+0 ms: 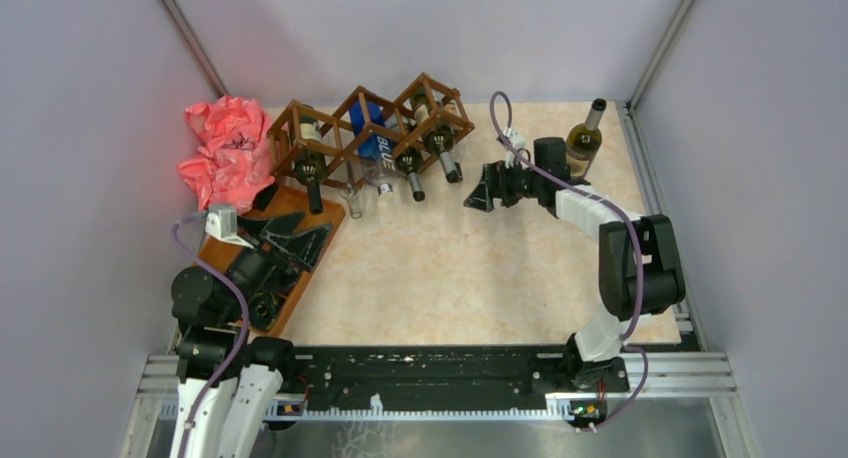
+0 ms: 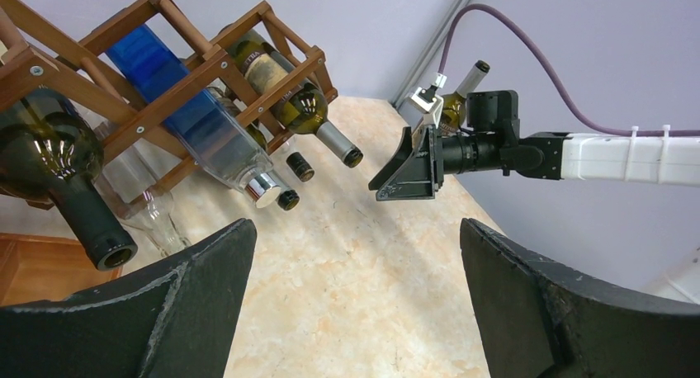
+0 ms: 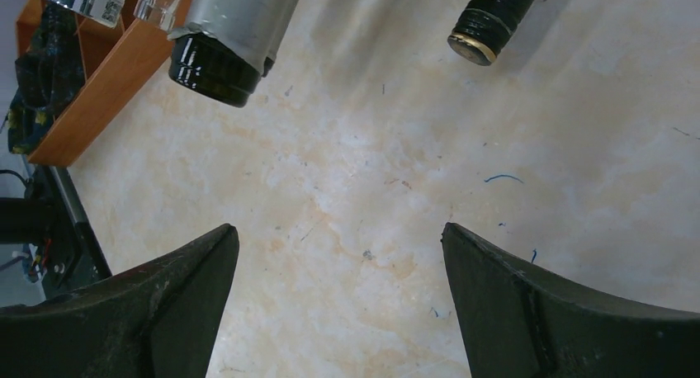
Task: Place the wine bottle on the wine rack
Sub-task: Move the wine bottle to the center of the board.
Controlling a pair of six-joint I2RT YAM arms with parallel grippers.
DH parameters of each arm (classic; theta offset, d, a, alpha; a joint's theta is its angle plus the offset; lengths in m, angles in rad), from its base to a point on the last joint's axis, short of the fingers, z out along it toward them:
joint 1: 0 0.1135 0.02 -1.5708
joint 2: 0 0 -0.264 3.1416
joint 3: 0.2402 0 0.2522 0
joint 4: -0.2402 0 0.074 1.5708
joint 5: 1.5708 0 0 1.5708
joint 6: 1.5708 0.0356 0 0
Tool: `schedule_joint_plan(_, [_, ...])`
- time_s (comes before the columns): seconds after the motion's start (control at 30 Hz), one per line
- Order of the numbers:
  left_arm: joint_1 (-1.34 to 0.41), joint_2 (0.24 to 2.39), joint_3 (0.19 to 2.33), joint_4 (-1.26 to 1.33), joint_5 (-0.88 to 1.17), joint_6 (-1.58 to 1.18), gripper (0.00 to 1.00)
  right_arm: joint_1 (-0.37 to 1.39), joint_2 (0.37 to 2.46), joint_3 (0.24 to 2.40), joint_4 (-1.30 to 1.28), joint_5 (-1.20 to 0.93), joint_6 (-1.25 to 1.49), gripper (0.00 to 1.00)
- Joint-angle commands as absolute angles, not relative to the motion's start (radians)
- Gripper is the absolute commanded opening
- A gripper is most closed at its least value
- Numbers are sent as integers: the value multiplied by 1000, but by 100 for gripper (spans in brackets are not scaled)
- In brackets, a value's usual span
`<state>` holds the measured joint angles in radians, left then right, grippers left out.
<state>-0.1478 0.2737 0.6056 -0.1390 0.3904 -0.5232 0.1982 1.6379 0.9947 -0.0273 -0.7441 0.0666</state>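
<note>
The dark wooden lattice wine rack (image 1: 345, 128) stands at the back of the table with several bottles lying in its cells, necks pointing forward. It also shows in the left wrist view (image 2: 186, 60). One green wine bottle (image 1: 584, 138) stands upright at the back right corner, behind the right arm; its neck shows in the left wrist view (image 2: 466, 81). My right gripper (image 1: 480, 193) is open and empty, between the rack and that bottle, low over the table (image 3: 340, 246). My left gripper (image 1: 300, 240) is open and empty over the brown tray (image 2: 355, 246).
A flat brown tray (image 1: 305, 283) lies at the left under my left arm. A crumpled pink bag (image 1: 222, 148) sits at the back left. A clear glass (image 1: 352, 200) bottle lies in the rack. Bottle necks (image 3: 221, 48) hang over the table near my right gripper.
</note>
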Motion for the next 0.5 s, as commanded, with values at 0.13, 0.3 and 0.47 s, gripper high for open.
schedule_joint_plan(0.13, [-143,259,589,-127,376,-523,99,169,1680,988,53,-826,120,91])
schedule_joint_plan(0.3, [-143,259,585,-127,374,-522,99,169,1694,989,54,-830,123,91])
schedule_joint_plan(0.47, [-143,256,581,-128,376,-522,99,168,1703,989,54,-831,125,91])
